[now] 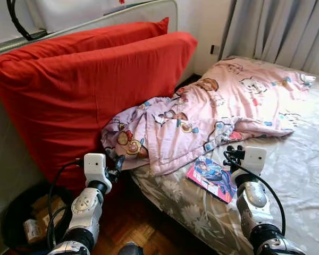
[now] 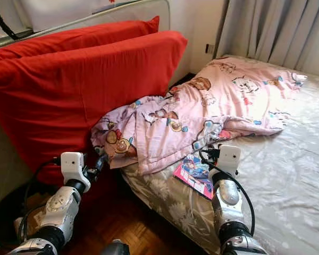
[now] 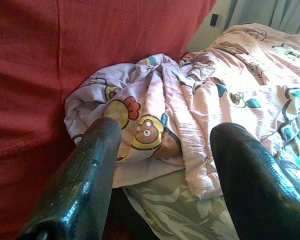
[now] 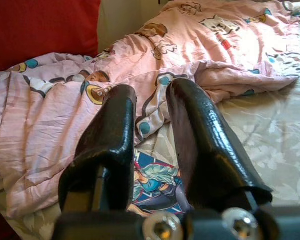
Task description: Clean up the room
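A crumpled pink cartoon-print blanket (image 1: 202, 117) lies across the bed (image 1: 300, 175), its bunched end hanging off the near corner. A colourful comic book (image 1: 212, 178) rests on the grey floral sheet at the bed's edge, just below the blanket. My left gripper (image 1: 116, 164) is held low beside the bed, open, pointing at the blanket's bunched end (image 3: 140, 125) with nothing between its fingers. My right gripper (image 1: 231, 155) hovers over the bed edge right beside the comic book (image 4: 155, 182); its fingers (image 4: 115, 125) stand a narrow gap apart and hold nothing.
Two big red cushions (image 1: 85, 85) lean against the wall left of the bed. A black bin (image 1: 18, 220) with paper scraps sits on the wooden floor (image 1: 133, 223) at lower left. Grey curtains (image 1: 276, 32) hang behind the bed.
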